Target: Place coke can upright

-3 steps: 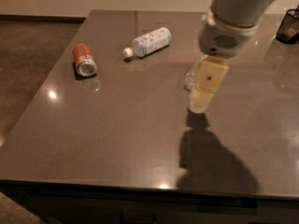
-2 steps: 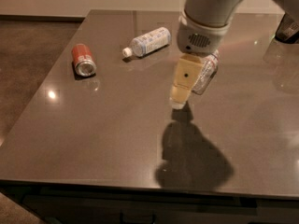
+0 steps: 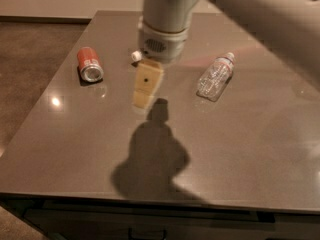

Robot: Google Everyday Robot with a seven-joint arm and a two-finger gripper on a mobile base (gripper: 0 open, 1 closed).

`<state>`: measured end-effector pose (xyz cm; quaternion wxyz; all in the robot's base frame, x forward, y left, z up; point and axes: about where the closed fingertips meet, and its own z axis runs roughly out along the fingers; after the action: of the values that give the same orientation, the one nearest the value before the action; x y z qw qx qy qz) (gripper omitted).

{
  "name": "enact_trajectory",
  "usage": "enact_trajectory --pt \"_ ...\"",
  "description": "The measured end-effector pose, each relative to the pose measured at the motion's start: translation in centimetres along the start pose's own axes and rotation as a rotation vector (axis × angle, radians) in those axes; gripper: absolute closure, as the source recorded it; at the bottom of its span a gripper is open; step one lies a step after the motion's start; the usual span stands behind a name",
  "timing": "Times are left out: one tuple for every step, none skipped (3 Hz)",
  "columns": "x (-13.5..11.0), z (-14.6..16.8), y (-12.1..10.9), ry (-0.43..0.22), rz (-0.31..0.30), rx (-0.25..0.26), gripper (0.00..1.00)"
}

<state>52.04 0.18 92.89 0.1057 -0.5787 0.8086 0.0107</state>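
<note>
The coke can [image 3: 89, 64] is red with a silver end and lies on its side at the left of the dark table [image 3: 75, 144], its end facing the front. My gripper [image 3: 145, 90] hangs from the grey wrist over the middle of the table. It is to the right of the can, clear of it, and nothing shows in it. Its shadow falls on the table below and to the front.
A clear plastic bottle [image 3: 215, 77] lies on its side to the right of the gripper. The white cap [image 3: 135, 56] of a second bottle shows just left of the wrist; the rest is hidden behind the arm. The table's left edge is close to the can.
The arm has moved left across the table towards the can. It now covers the far bottle and has uncovered the bottle on the right. The can has not moved.
</note>
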Motion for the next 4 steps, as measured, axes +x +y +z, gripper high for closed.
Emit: enact_trajectory --pt "-4.2 1.1 -0.6 0.003 0.076 0.023 0.00" --pt "-6.9 1.7 -1.5 0.013 0.138 0.059 0.00" --pt "-9.1 2.0 -2.1 0.017 0.187 0.099 0.00" --pt "-9.1 2.0 -2.1 0.017 0.187 0.099 0.00"
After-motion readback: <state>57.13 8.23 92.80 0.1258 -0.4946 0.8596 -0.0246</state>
